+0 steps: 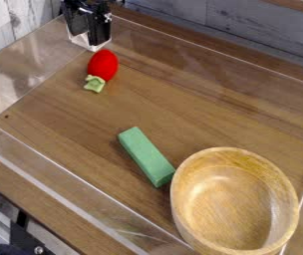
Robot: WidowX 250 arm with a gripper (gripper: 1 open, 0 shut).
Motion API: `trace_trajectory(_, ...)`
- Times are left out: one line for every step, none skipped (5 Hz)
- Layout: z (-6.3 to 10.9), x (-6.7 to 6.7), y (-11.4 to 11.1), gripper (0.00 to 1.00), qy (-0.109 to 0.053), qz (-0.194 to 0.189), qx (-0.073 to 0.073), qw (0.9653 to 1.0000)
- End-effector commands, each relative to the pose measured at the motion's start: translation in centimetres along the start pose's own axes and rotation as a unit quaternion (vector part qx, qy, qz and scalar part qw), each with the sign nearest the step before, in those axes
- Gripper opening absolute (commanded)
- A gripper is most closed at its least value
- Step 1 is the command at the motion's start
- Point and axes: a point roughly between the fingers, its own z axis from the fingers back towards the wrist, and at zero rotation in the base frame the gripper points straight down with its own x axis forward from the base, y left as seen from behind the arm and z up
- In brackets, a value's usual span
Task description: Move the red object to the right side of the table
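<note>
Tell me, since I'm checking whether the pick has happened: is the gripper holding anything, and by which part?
Nothing is held. The gripper is open, above and behind the red object, which lies free on the table.

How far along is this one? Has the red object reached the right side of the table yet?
Nothing looks done: the red object lies at the table's far left in this view, near the acrylic wall. In hand: the gripper hangs just beyond it, jaws open and empty. Left: grasp it, carry it past the green block, set it down.
</note>
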Motion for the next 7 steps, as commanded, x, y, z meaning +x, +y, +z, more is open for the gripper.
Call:
trace_trajectory(1.5,0.9,1.7,1.00,-0.028,0.024,0.021,0.9991)
trace_trajectory(-0.2,0.5,1.1,1.00,-0.028,0.051,0.018,0.9981)
trace_trajectory(-1.8,0.0,0.7,1.00,-0.029,0.078,0.013,0.9965)
trace_trajectory(-1.4,0.3,0.2,1.00,-0.030,0.092,0.010,0.9953)
trace_trajectory(-0.7,0.7,-0.2,1.00,-0.031,0.105,0.008,0.9939)
trace_trajectory(-0.5,0.5,0.4,1.00,-0.032,0.122,0.007,0.9920)
trace_trajectory(-0.4,0.4,0.8,1.00,-0.033,0.135,0.005,0.9902)
